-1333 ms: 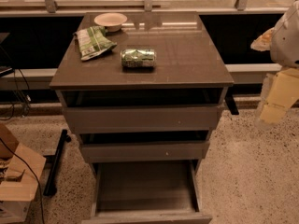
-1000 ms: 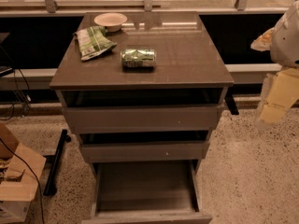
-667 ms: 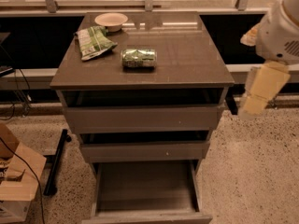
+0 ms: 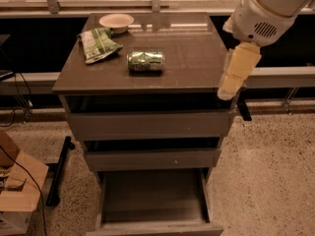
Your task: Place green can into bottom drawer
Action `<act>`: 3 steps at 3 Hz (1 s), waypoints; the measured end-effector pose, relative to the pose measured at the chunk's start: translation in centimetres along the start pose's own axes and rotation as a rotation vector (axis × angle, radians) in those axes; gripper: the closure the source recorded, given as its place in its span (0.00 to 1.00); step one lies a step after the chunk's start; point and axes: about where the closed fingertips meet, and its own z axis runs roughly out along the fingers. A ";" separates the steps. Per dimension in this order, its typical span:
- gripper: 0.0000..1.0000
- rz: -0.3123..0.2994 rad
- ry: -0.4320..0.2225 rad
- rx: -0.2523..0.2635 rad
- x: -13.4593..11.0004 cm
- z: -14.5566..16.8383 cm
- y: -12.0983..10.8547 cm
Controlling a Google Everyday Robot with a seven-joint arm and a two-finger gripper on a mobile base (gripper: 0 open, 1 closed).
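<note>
The green can (image 4: 145, 61) is lying on its side on the bench (image 4: 192, 58), a little left of the middle of the top, with its long axis running left to right and its shiny ends facing the sides. It is looking like a light, thin-walled thing: stiff enough to hold, but likely to dent under a hard squeeze, and its smooth wrap is probably making it slippery. Lying as it is, it is also likely to roll toward the front or back edge if nudged. The safest hold is seeming to be from above, closing across the round body at mid-length rather than on the metal ends. Just to its left a striped snack bag (image 4: 98, 43) is resting, near but not touching, and a pale bowl (image 4: 116, 20) is sitting behind that at the back edge. The end effector (image 4: 231, 82) is hanging over the right front corner of the bench, well apart from the can and angled down and left; whether it is open or closed I cannot tell, and nothing is showing in it. Beneath the bench top, the bottom drawer (image 4: 152, 195) is standing pulled out, its dark floor showing bare and ready for the can.
</note>
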 end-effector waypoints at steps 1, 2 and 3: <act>0.00 -0.013 -0.005 -0.002 -0.6 0.5 -0.1; 0.00 -0.055 -0.021 -0.009 -2.8 2.3 -0.4; 0.00 -0.104 -0.080 -0.027 -6.3 5.5 -2.2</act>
